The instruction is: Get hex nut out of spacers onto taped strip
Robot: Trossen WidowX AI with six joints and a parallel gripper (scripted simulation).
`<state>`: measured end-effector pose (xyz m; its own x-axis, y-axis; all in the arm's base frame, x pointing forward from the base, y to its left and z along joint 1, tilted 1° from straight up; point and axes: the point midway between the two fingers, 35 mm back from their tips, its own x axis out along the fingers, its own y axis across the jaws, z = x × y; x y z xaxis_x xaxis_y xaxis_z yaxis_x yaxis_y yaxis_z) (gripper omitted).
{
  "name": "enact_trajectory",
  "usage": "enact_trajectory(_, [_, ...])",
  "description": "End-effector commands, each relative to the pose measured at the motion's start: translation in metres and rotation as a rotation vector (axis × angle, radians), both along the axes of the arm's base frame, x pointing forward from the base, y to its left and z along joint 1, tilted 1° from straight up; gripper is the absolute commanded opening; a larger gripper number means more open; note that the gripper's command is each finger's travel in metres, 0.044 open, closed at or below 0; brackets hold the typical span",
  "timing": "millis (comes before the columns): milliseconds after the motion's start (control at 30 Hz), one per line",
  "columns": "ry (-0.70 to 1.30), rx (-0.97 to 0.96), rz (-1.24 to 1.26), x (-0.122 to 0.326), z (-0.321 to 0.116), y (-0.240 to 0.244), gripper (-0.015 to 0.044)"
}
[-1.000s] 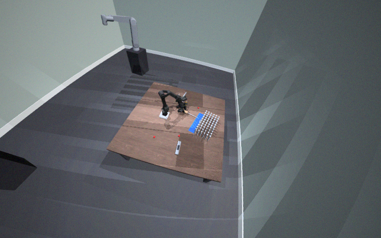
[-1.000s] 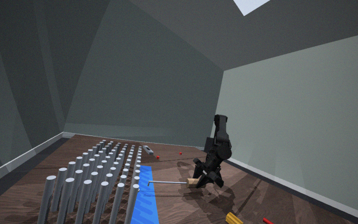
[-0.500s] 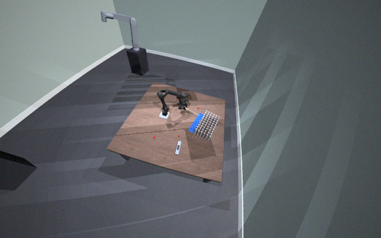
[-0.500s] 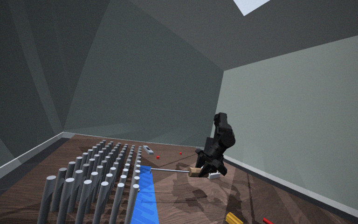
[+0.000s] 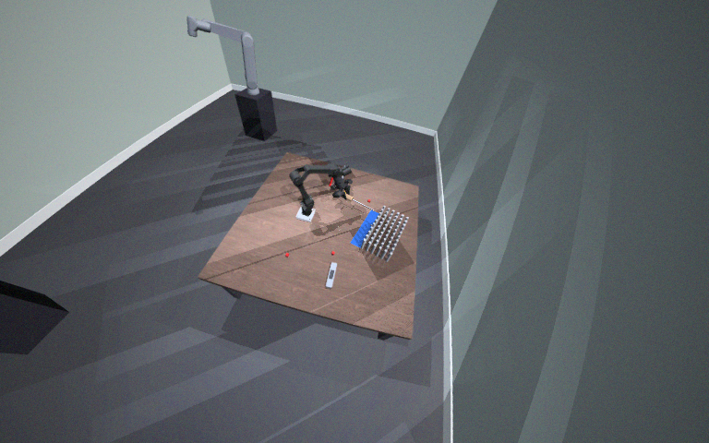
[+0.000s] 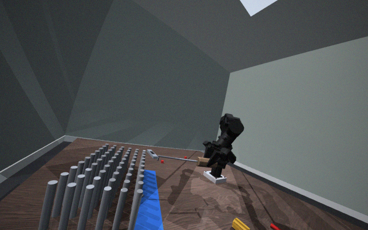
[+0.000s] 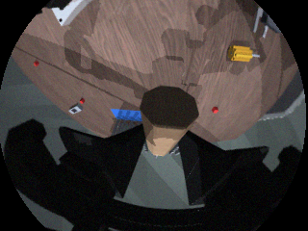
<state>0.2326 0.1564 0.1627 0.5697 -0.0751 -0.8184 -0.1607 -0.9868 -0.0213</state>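
Gripping the hook tool's wooden handle (image 5: 349,197) (image 6: 202,161) (image 7: 163,137), the jaws (image 5: 343,194) (image 6: 210,162) hang aloft (the top view hides its bent tip, (image 6: 158,158) exterior shows it).

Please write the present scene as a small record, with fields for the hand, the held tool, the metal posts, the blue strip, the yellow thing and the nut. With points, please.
hand: closed on the tool's wooden handle
held tool: thin metal rod (image 5: 361,203) (image 6: 177,158) with wooden handle (image 5: 348,197) (image 6: 201,161) (image 7: 166,137), raised above the table
metal posts (image 5: 385,232) (image 6: 101,189): standing in rows
blue strip (image 5: 361,233) (image 6: 149,200) (image 7: 126,115): along the posts' edge
yellow thing (image 6: 240,224) (image 7: 241,53): on the table
nut: cannot tell
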Motion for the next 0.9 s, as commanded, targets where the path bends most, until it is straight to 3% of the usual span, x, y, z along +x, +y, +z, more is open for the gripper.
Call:
enact_trajectory(0, [0.005,0.032,-0.063,0.004,-0.002,-0.004,0.0])
enact_trajectory(867, [-0.076,0.491,-0.82,0.056,0.012,-0.056,0.0])
